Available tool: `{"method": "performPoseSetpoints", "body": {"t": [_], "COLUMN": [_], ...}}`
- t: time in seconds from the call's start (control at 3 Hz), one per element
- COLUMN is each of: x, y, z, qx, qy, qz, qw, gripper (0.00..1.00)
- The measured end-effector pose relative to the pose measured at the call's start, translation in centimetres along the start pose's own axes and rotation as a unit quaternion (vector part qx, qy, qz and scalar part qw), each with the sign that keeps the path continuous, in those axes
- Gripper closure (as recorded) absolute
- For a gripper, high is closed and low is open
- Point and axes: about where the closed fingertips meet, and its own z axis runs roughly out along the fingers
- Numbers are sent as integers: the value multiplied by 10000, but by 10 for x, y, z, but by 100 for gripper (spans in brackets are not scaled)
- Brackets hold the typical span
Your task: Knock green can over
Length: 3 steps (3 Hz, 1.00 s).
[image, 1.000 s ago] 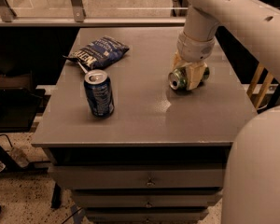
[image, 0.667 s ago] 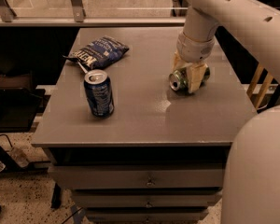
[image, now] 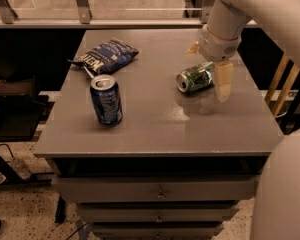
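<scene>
Since the earlier frame, the gripper (image: 208, 65) is being lifted, jaws spread, off the toppled green can (image: 195, 78); straight withdrawal is being advised.

Nothing legible is found: white lettering on the blue bag (image: 106, 56) cannot be made out. The gripper (image: 208, 70) is held, jaws apart, over the lying green can (image: 194, 79) on the table (image: 155, 129).

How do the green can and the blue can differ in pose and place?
The green can lies on its side on the right of the table, below the pincer; the blue can stands upright on the left. The green one is mottled, the blue one dark. Both are like-sized drink cans with silver tops.
</scene>
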Motion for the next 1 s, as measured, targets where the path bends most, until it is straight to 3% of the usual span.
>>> {"method": "performPoseSetpoints", "body": {"t": [0.67,1.0], "x": [21,22], "y": [20,20], "z": [-41,-43], "qx": [511,528], "qy": [219,224], "qz": [606,622], "qw": [9966,9964], "gripper": [0,0]}}
